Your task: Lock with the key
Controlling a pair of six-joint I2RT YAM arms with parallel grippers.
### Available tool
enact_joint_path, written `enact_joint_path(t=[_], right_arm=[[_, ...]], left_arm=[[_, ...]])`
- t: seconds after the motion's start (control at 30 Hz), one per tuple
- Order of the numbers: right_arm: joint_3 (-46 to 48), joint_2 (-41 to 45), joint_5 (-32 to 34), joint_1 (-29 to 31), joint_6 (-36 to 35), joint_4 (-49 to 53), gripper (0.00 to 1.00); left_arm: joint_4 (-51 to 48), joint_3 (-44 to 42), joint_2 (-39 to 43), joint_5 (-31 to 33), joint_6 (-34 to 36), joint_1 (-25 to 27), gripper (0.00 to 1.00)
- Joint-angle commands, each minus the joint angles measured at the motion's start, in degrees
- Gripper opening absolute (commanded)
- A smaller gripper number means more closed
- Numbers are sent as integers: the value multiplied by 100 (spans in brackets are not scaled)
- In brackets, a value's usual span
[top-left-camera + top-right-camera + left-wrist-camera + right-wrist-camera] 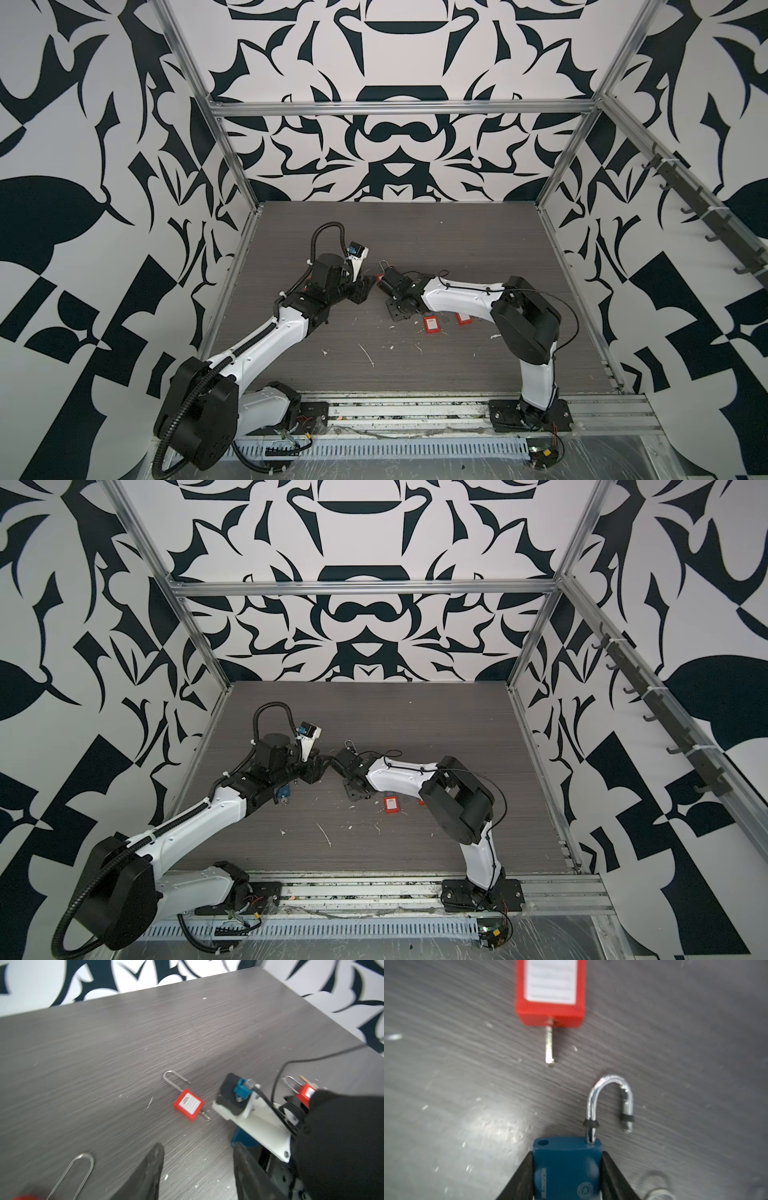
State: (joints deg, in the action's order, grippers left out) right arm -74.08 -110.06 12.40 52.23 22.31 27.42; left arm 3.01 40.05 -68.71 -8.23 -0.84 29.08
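Right wrist view: right gripper (pixel 567 1156) clenched on a blue padlock (pixel 564 1176), gripping its two sides, the body low over the table (pixel 446 1084). The shackle (pixel 609 1084) stands open, with one leg seated in the body and the free end hanging beside it, clear of its hole. Just ahead lies a red padlock (pixel 550 987), flat and label up. A key (pixel 549 1045) sticks out of its base and points back toward the blue one (a strip of table shows between key tip and shackle).

Left wrist view: left gripper (pixel 197 1148) released, fingers (pixel 152 1167) spread with bare table between them (frame blurred).

Both top views: left arm (pixel 266 336) runs from its base at the near rail, forearm stretched forward and inward, wrist turned toward the middle. Right arm (pixel 457 291) has its upper link rising from the near rail to a high elbow, with the forearm running across toward the left arm. The grippers nearly meet mid-table, tip to tip; I cannot tell whether they touch. Two more red padlocks lie flat by the right forearm, one in the open (pixel 432 325), one partly under it (pixel 463 319).
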Motion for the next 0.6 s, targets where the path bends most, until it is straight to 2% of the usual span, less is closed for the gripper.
enact_joint_path(t=[0.0,0.27,0.43,0.57], right_arm=[[144,1041,-77,-8,-1483,-220,25],[772,2302,-1752,-383,-3820,-83,22],[1284,3154,-2777,-902,-4622,-309,21],[1576,3629,-3053,-1069,-5241,-288,18]], left_arm=[[303,-25,330,-846,746,-23,58],[39,-57,578,-1930,2613,-22,61],[-155,149,598,-2395,3253,-19,61],[-432,363,430,-2974,3674,-20,60]])
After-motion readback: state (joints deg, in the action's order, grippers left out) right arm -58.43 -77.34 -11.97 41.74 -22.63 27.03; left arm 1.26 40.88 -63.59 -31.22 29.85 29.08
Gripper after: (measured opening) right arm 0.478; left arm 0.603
